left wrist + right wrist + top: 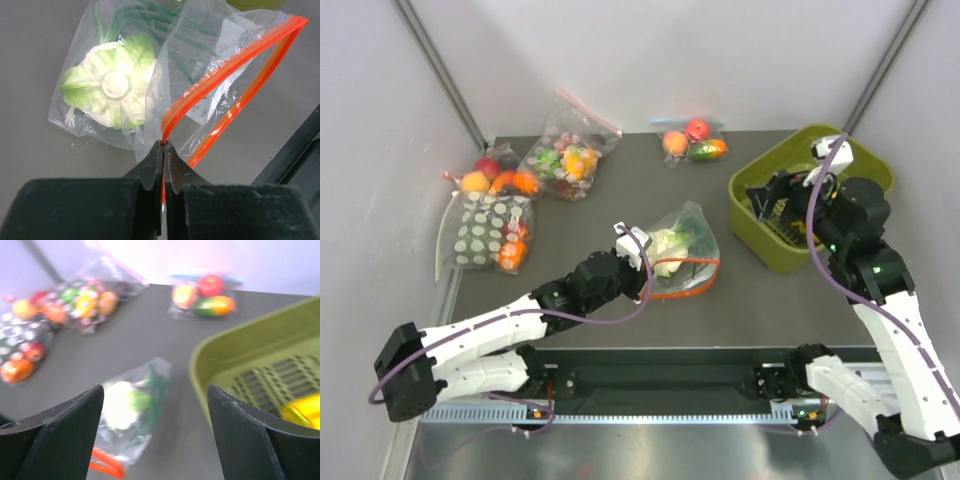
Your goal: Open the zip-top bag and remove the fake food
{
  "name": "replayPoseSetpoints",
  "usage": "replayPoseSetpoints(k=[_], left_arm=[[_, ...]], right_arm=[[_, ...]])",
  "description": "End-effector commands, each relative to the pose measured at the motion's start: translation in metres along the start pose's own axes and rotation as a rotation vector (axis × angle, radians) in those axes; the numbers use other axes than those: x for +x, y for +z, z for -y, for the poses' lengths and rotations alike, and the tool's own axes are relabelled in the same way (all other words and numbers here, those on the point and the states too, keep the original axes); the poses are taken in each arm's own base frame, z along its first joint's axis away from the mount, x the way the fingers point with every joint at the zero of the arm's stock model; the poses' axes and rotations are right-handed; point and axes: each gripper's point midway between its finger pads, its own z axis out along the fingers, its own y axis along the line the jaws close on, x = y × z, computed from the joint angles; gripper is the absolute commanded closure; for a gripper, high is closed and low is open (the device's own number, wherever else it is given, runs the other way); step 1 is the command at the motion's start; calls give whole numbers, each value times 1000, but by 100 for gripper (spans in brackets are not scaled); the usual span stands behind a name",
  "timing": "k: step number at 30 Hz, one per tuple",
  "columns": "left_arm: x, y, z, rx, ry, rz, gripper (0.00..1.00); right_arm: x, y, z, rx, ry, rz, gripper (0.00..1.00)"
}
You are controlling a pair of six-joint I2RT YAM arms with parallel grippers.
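Pinching red-orange strip [227,54] of zip-top bag [210,35] with left gripper [164,146], cauliflower head [112,87] inside; far right, holding right gripper [155,390] spread over green basket [225,347] containing blurred yellow piece [302,412].

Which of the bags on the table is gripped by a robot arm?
The bag holding the cauliflower: the left gripper is shut on its orange zip strip; the others lie free.
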Motion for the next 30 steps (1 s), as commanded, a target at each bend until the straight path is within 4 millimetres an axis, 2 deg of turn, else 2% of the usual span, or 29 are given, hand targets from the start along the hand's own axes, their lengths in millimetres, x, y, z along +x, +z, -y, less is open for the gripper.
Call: replayPoseSetpoints(k=[1,4,5,6,7,9,10,13,16,17,19,20,22,23,26,30], left_arm=[[-21,-1,9,26,-25,40,99],[-23,0,9,20,-43,47,99],[-22,1,7,9,-48,44,99],[-22,2,7,5,-48,40,99],[-19,5,6,-1,-49,30,99],[-19,8,6,-9,-54,24,99],[-17,11,5,-15,-55,14,99],[-17,15,5,-27,-63,10,99],[-21,16,1,-51,-64,21,100],[-22,16,0,-56,-64,24,99],[-25,15,-3,-77,-60,32,99],[-25,15,-5,-83,-59,32,99],[-28,14,-7,-94,-58,39,99],[-28,14,-7,-95,-56,39,99],[-29,15,-10,-106,-55,37,99],[-28,14,-11,-109,-57,38,99]], right_arm=[[-17,-8,-39,-82,-33,40,18],[-11,-7,-66,-144,-41,27,19],[-3,-10,-90,-212,-54,7,19],[-1,-11,-96,-210,-60,11,19],[5,-18,-122,-289,-77,0,19],[15,-23,-144,-344,-91,-21,19],[23,-31,-161,-392,-105,-38,19],[44,-41,-186,-454,-128,-83,19],[77,-44,-200,-499,-137,-157,19],[94,-42,-201,-500,-147,-193,19],[113,-41,-203,-514,-140,-236,21],[133,-39,-202,-514,-145,-280,23],[149,-39,-206,-541,-142,-316,25],[164,-37,-206,-541,-151,-351,26],[185,-35,-209,-551,-141,-400,27],[201,-26,-204,-500,-141,-427,27]])
